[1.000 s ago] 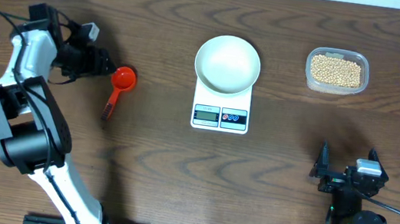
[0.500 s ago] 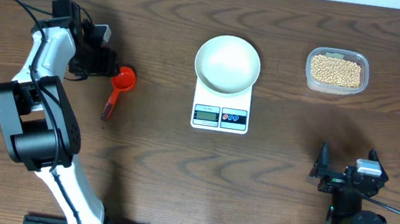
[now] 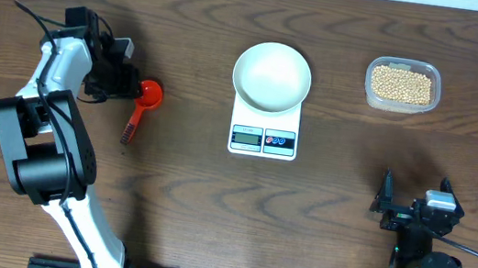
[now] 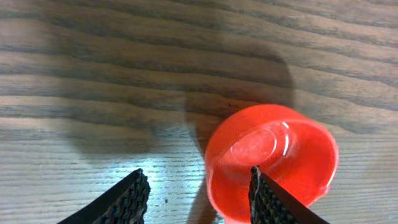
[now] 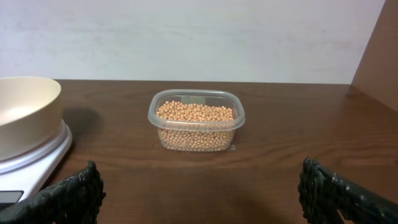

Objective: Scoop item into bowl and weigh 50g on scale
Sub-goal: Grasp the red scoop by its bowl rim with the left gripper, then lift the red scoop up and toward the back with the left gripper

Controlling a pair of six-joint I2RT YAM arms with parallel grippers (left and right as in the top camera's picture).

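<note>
A red scoop [image 3: 146, 95] lies on the table left of the scale, its cup [image 4: 273, 155] empty and its handle pointing toward the front edge. My left gripper [image 3: 125, 82] is right at the cup, open. In the left wrist view my left gripper [image 4: 198, 196] has the cup's near wall partly between its fingers, and the right fingertip [image 4: 264, 196] overlaps the cup. The empty white bowl [image 3: 272, 74] sits on the scale [image 3: 264, 135]. Pale-tan beans [image 3: 401, 84] fill a clear tub [image 5: 196, 121]. My right gripper [image 3: 413, 201] rests open at the front right, nothing between its fingers [image 5: 68, 199].
The bowl [image 5: 25, 112] and the scale [image 5: 43, 155] show at the left edge of the right wrist view. A pale wall runs behind the table's far edge. Bare wood lies between the scale and the tub.
My left arm has come down toward the scoop's cup, and its jaws have narrowed. The scoop, bowl, tub and right arm have not moved.
</note>
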